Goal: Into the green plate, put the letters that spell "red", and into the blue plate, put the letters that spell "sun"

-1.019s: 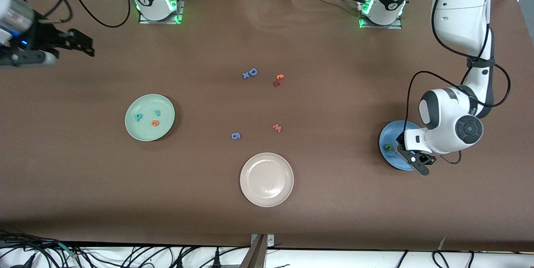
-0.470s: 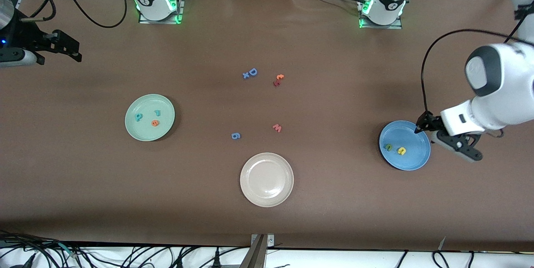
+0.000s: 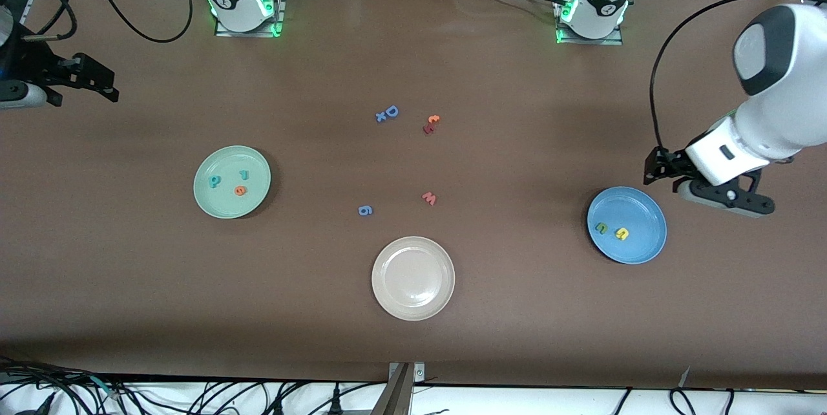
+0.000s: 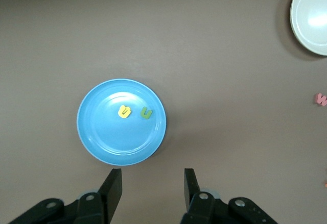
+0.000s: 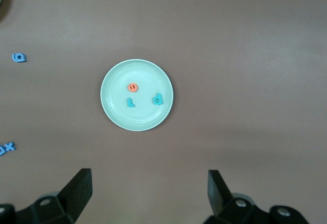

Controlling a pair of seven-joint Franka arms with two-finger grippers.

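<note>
The left gripper (image 3: 651,168) is hovering over the table just beside the blue plate (image 3: 639,250), fingers parted and empty, probably clearing off. The right gripper (image 3: 97,82) is waiting at its table end, spread wide. The green plate (image 3: 216,207) is holding the teal d (image 3: 213,181), teal r (image 3: 243,174) and orange e (image 3: 240,191). The blue plate is showing only a green letter (image 3: 601,227) and a yellow letter (image 3: 621,233).

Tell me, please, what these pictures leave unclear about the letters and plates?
- Blue plate: only a green letter and a yellow letter show; the green one could be a u or an n in the left wrist view, and the yellow one is too small to read in the front or left wrist view.
- Loose letter pair: too small, overlapping.
- Beige plate: cut by the left wrist view's edge.
</note>
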